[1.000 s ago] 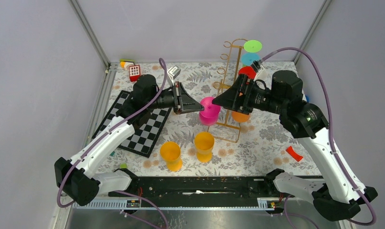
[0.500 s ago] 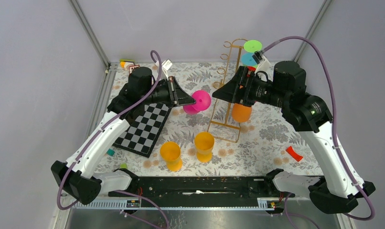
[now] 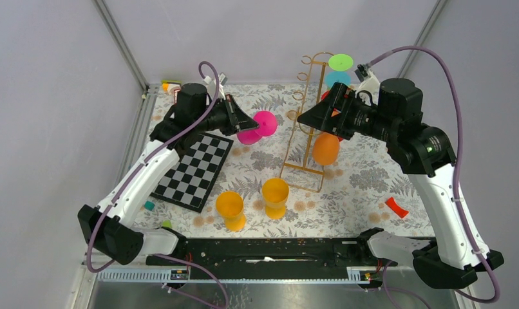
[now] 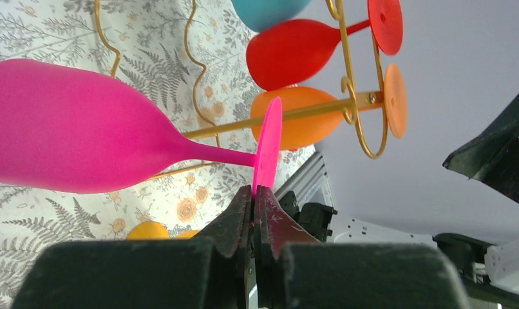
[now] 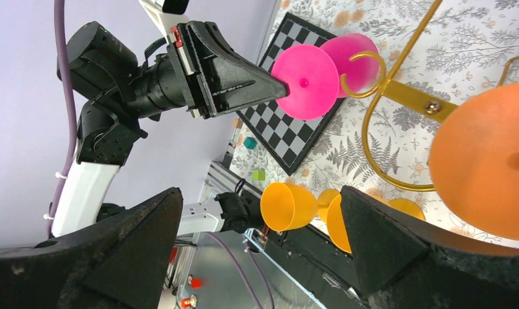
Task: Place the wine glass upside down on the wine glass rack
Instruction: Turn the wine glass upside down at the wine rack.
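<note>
A pink wine glass [image 3: 257, 127] hangs in the air, lying sideways, just left of the gold wine glass rack [image 3: 306, 132]. My left gripper [image 3: 252, 122] is shut on the rim of its round foot [image 4: 268, 148], with the bowl [image 4: 70, 129] pointing away. The rack's gold rail [image 4: 321, 108] and hook [image 5: 379, 116] stand close beyond the foot. Red [image 4: 295, 55], orange [image 4: 302, 119] and teal glasses hang on the rack. My right gripper [image 3: 302, 119] hovers open beside the rack's upper part, holding nothing; the pink foot [image 5: 306, 80] faces it.
Two yellow-orange glasses [image 3: 230, 209] [image 3: 275, 196] stand upright near the front of the floral mat. A checkerboard [image 3: 192, 170] lies at the left. A small red piece [image 3: 396, 207] is at the right. Small toys [image 3: 173, 87] sit in the back left corner.
The left gripper has carried the pink glass back through the air. The right arm has risen and drawn back a little, still open.
</note>
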Controlling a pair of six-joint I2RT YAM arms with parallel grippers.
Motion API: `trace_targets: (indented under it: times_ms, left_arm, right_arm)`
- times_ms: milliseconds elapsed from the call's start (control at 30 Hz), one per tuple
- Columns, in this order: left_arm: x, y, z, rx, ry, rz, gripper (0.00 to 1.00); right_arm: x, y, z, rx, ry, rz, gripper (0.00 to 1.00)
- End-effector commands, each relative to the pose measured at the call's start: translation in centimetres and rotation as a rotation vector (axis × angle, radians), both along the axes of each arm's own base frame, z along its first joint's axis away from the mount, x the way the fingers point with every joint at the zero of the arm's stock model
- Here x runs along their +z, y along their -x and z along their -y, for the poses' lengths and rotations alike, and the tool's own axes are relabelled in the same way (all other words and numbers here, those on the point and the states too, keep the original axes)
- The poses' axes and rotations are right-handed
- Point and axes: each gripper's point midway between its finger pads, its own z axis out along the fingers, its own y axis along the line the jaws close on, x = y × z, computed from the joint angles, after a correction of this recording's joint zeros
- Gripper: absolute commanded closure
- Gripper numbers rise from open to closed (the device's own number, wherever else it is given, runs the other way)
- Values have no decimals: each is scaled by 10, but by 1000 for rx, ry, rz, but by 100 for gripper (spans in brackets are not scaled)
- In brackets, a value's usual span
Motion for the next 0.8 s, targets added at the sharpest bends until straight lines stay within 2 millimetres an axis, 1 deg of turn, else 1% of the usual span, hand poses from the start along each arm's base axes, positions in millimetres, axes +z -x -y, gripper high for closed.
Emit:
trace_targets:
  times_ms: [0,100,267,467,567,767]
  left_arm:
    - [37,-28,0,63,52,132,100]
    - [42,-39,1,87,73,130,100]
    - [54,-54,3,136,137,125,100]
    - [74,-63,2,179,208,148,100]
    - [81,-67,1,192,226,170,100]
    - [97,-78,6,206,286,182,100]
  right_arm:
    - [12,0,15,-49,4,47,0]
    - [12,-1,19,-67,5,43,0]
    - [9,0,22,-83,-4,28,0]
    - [-2,5,26,-106,-6,1,0]
    - [-6,9,27,-108,-8,-8,0]
    - [-4,13,31,-122,-16,0,0]
